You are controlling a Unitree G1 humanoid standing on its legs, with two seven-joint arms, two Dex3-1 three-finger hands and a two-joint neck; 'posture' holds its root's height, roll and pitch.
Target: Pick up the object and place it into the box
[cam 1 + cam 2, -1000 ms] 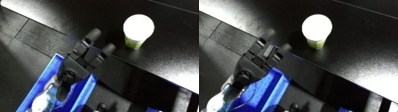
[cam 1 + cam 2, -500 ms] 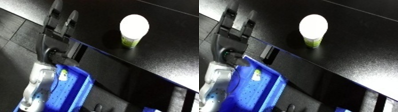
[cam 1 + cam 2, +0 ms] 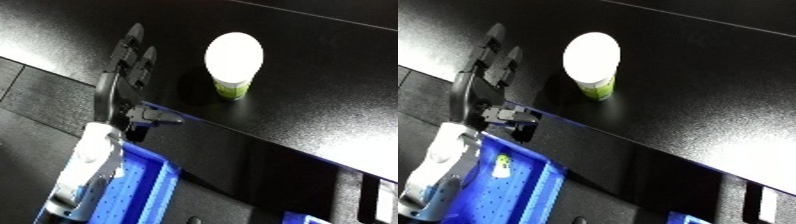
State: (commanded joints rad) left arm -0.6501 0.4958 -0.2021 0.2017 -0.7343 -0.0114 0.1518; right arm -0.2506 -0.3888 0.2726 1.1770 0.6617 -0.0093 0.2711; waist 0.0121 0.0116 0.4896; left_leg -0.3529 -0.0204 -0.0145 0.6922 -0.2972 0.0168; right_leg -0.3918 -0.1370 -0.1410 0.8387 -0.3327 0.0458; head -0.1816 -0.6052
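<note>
The step in hand was judged to be the reach toward the object. The cup (image 3: 233,65), white-lidded with a green lower band, stood upright on the black table (image 3: 338,60), well back from the table's near edge. The left hand (image 3: 129,75) was extended over the table just beside the cup on its left side, fingers (image 3: 133,42) straight and released, thumb (image 3: 160,119) standing out toward the cup; it grasped nothing and did not touch the cup. The blue bin (image 3: 513,190) lay below the table edge, under the left forearm (image 3: 89,165), with a small pale item (image 3: 502,167) already inside.

To do the step well, the hand would need to move rightward until the cup sat between thumb and fingers, closing on the green body below the lid, and to avoid knocking the upright cup over with the fingertips.

Against the frame half a second earlier, the hand had advanced further over the table and drawn closer to the cup. The cup had kept its place and posture. The right hand did not show.
</note>
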